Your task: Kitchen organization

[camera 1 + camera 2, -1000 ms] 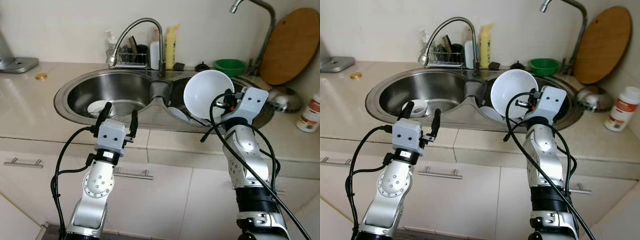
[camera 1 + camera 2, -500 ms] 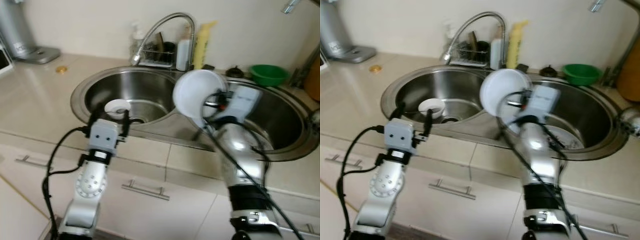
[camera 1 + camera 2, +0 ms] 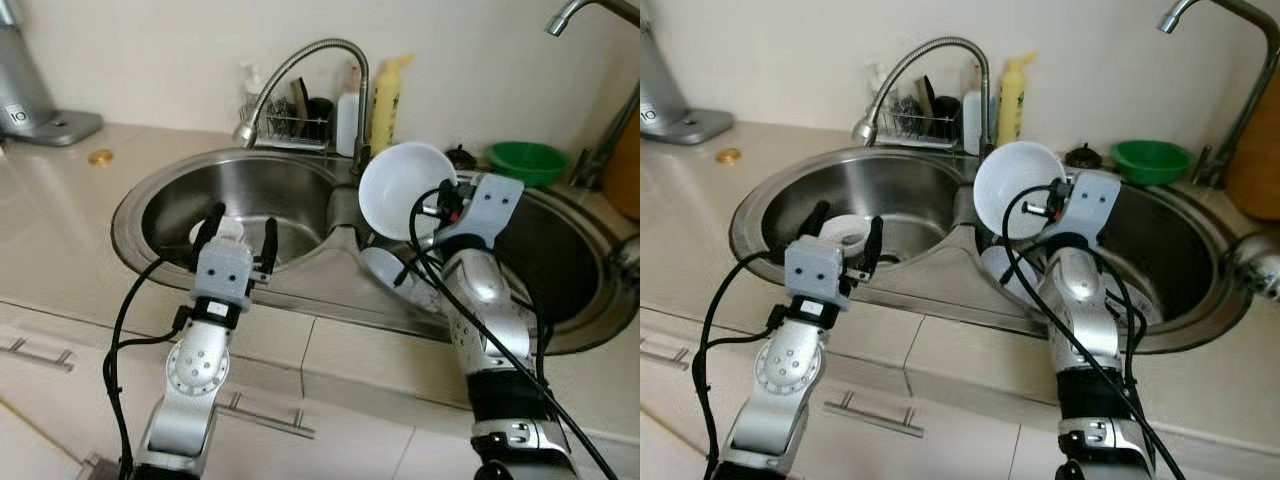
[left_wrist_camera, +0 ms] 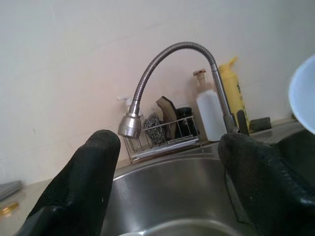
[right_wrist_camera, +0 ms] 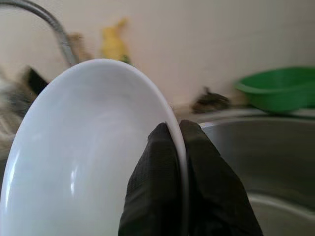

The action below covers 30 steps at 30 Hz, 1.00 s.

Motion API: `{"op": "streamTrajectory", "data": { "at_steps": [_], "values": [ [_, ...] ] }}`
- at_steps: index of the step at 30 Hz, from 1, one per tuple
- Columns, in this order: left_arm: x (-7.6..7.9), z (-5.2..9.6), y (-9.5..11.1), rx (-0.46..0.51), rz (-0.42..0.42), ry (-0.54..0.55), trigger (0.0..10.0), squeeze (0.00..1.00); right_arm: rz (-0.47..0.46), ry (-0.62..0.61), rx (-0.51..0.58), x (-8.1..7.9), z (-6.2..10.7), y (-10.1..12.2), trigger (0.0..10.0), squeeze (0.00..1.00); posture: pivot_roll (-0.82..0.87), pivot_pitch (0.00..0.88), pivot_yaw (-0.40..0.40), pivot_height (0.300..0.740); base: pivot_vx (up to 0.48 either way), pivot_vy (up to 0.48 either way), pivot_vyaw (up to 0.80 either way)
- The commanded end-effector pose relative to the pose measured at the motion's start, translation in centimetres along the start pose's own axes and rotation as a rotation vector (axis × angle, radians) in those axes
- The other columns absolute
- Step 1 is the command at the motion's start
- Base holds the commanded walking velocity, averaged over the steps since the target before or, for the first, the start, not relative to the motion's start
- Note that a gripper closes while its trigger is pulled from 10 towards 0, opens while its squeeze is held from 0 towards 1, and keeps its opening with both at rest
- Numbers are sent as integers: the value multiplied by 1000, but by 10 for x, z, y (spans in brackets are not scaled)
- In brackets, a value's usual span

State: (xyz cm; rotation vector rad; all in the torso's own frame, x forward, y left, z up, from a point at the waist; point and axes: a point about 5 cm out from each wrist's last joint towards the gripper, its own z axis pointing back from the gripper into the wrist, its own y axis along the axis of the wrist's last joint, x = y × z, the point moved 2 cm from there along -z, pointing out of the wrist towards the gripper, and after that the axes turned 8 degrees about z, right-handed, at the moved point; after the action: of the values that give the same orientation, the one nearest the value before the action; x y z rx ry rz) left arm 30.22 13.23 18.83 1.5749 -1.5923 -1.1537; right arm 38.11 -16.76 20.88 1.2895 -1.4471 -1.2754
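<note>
My right gripper (image 5: 178,135) is shut on the rim of a white bowl (image 3: 405,190). It holds the bowl tilted on edge above the left part of the right basin, near the divider of the steel double sink (image 3: 130,205). My left gripper (image 3: 238,228) stands open and empty over the front rim of the left basin. A small white dish (image 3: 845,228) lies on the floor of that basin, just beyond the left fingers. White plates (image 3: 998,266) lie in the right basin below the bowl.
A curved faucet (image 3: 305,62) arches over the left basin, with a wire rack (image 3: 290,122), a white bottle and a yellow bottle (image 3: 385,92) behind it. A green bowl (image 3: 527,160) sits at the back right. A gold lid (image 3: 99,157) lies on the left counter.
The camera swung left and then partly back, so the whole picture shifted. The bowl stays in my right gripper and the left gripper stays open.
</note>
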Motion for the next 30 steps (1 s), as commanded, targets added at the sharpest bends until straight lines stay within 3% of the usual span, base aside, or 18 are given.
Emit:
{"op": "streamTrajectory", "data": {
  "at_steps": [1,6,7,12,16,21,25,30],
  "values": [
    [1,-1,4,15,-5,-12,10000,0,66,-40,-91,7,-10,-8,10000,0,-23,0,8,740,0,0,0],
    [1,-1,3,15,-4,-15,10000,0,132,-25,-217,12,-17,-27,10000,0,-20,0,7,740,0,0,0],
    [2,-2,4,18,-5,-17,10000,0,181,16,-273,11,-20,-32,10000,0,-21,0,7,740,0,0,0],
    [2,-2,4,20,-5,-16,10000,0,227,82,-312,10,-27,-32,10000,0,-22,0,7,740,0,0,0],
    [3,-2,3,19,-2,-19,10000,0,305,200,-371,-2,-32,-36,10000,0,-23,0,7,740,0,0,0],
    [4,-3,3,20,-2,-23,10000,0,399,257,-406,-3,-39,-35,10000,0,-17,0,5,740,0,0,0],
    [4,-3,3,20,-6,-22,10000,0,533,322,-461,-2,-36,-47,10000,0,-14,0,4,740,0,0,0],
    [3,-2,3,18,-10,-20,10000,0,557,355,-513,1,-31,-59,10000,0,-10,0,0,740,0,0,0]
  ]
}}
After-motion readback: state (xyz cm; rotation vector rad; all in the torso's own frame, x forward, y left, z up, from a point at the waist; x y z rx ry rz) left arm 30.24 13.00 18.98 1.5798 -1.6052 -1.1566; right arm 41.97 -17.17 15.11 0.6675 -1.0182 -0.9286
